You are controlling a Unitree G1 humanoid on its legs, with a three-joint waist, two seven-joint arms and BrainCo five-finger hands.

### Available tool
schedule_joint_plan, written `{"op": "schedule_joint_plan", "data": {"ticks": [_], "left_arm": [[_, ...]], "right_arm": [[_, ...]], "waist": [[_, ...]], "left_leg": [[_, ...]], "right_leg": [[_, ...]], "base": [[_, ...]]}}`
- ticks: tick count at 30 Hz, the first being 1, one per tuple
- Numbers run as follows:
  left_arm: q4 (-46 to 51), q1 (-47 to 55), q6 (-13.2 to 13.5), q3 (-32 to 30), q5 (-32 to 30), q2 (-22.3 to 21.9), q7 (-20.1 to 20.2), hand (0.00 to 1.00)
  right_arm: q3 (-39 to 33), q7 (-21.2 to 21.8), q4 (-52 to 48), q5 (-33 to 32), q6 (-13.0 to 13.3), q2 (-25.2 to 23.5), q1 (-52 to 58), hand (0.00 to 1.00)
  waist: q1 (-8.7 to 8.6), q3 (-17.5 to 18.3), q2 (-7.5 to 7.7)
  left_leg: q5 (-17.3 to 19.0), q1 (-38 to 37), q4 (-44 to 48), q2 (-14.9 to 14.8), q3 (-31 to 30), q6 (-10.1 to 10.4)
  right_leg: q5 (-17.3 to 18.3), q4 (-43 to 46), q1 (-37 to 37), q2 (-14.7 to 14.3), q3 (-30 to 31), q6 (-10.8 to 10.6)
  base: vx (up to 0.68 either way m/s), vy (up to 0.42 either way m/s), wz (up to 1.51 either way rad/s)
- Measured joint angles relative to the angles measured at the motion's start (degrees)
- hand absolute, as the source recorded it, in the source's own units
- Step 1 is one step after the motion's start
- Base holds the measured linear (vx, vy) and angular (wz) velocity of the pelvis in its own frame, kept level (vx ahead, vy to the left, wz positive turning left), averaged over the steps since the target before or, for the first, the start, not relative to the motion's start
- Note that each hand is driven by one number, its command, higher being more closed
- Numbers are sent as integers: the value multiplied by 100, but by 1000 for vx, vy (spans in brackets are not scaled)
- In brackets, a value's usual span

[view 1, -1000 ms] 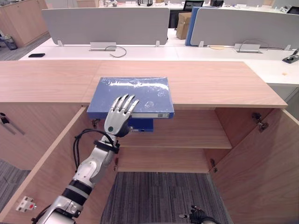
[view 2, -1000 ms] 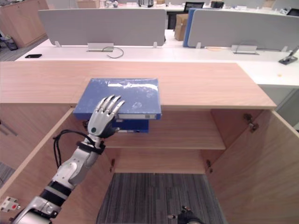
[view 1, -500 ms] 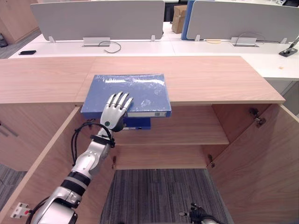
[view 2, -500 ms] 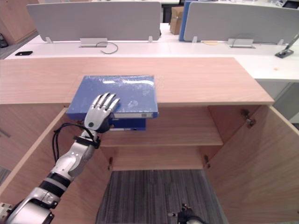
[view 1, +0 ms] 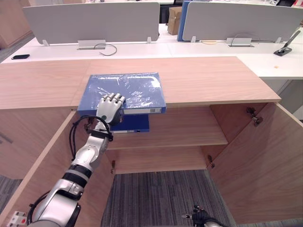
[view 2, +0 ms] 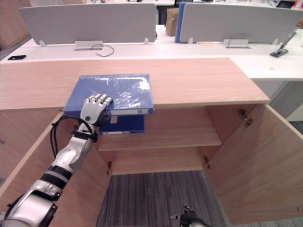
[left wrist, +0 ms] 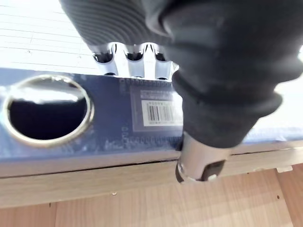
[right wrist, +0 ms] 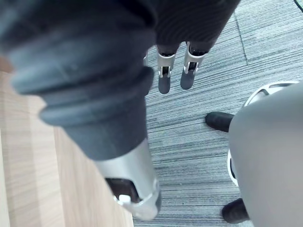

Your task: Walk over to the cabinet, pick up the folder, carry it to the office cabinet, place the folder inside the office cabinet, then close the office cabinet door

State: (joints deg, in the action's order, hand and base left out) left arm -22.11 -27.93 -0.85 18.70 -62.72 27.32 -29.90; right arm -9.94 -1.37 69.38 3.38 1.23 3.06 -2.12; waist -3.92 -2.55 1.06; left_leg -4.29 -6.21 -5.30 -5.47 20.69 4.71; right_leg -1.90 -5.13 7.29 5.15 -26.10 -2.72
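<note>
Office desks with grey divider screens (view 1: 90, 21) line the back, and up front the wooden cabinet (view 1: 213, 80) stands with both doors swung wide, the right door (view 1: 265, 165) angled out over the grey carpet (view 1: 156, 198). On the cabinet's top lies the blue folder (view 1: 137, 87), flat, its spine hanging just over the front edge. And the left hand (view 1: 110, 106) is on it: fingers curled over the cover at that front edge, thumb (left wrist: 203, 156) down across the spine beside the barcode label (left wrist: 161, 111), so it has a grip on the folder. A second blue folder (view 1: 135, 124) sits on the shelf (view 1: 189, 130) right below. Low by the carpet, the right hand (right wrist: 164, 78) hangs with fingers straight and loose, holding nothing.
</note>
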Motion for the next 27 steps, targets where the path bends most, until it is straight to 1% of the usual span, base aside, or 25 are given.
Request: {"op": "schedule_joint_plan", "data": {"ticks": [13,15,16,17,18,19,20,21,22,23,24,25,27], "left_arm": [[-59,-117,-53,-40,-26,-26,-47,100],[472,65,-133,-161,38,-210,22,100],[1306,406,-154,-226,154,-480,79,100],[1476,475,-158,-219,152,-539,99,100],[2225,784,-120,-136,332,-793,161,100],[2857,1086,56,24,671,-1045,228,100],[3123,1206,183,121,924,-1165,291,100],[3534,1382,528,266,1614,-1346,487,100],[3843,1505,915,338,2635,-1469,851,100],[3967,1569,1069,339,3075,-1529,1006,100],[4121,1690,1284,339,3874,-1638,1241,100],[4136,1805,1446,339,4816,-1700,1485,100],[4139,2205,1539,334,6466,-1798,1916,100]], "right_arm": [[-1,1,-19,-7,1,0,19,0],[-3,0,-35,-13,1,1,19,0],[-8,-1,-65,-33,2,3,73,0],[-13,-1,-68,-42,4,4,82,0],[-86,-4,-58,-123,-1,8,103,0],[-249,-11,-32,-210,-6,-11,139,0],[-282,-15,0,-233,-9,-10,144,0],[-396,-14,14,-231,-31,-18,155,0],[-428,2,27,-233,-70,-21,169,0],[-441,5,28,-234,-84,-21,170,0],[-452,12,28,-237,-107,-21,174,0],[-449,48,28,-249,-116,-20,175,0],[-393,108,19,-329,-111,7,180,0]], "waist": [[-65,-37,-5],[-59,-64,-8],[-24,-71,-15],[-14,-70,-16],[16,-71,-21],[62,-70,-20],[86,-70,-20],[135,-65,-25],[158,-54,-34],[162,-45,-38],[178,-30,-45],[179,-10,-56],[181,12,-80]], "left_leg": [[27,-88,-1,6,39,4],[29,-81,0,14,31,3],[29,-28,3,10,6,0],[29,-8,5,11,-2,0],[25,59,26,25,-39,-3],[20,97,29,39,-85,-9],[20,101,29,47,-102,-10],[20,91,30,60,-109,-10],[20,81,30,69,-109,-10],[20,77,30,72,-106,-10],[20,70,29,72,-97,-11],[21,68,29,69,-95,-11],[24,59,23,53,-82,-19]], "right_leg": [[2,-3,58,9,25,-6],[6,-1,54,19,20,-13],[9,27,53,38,19,-18],[9,29,42,42,16,-18],[6,31,-9,56,-7,-21],[6,32,-19,64,-19,-21],[6,32,-13,72,-23,-21],[6,33,3,85,-22,-20],[6,35,13,93,-20,-20],[5,35,13,96,-15,-20],[5,36,14,97,-3,-20],[5,37,13,95,3,-20],[10,57,1,87,32,-22]], "base": [[-33,6,-1],[-1,5,2],[24,8,5],[45,11,11],[48,12,16],[31,11,18],[25,15,14],[12,22,6],[2,31,1],[-28,27,-3],[-40,17,-4],[-58,9,-6],[-83,1,-7]]}}
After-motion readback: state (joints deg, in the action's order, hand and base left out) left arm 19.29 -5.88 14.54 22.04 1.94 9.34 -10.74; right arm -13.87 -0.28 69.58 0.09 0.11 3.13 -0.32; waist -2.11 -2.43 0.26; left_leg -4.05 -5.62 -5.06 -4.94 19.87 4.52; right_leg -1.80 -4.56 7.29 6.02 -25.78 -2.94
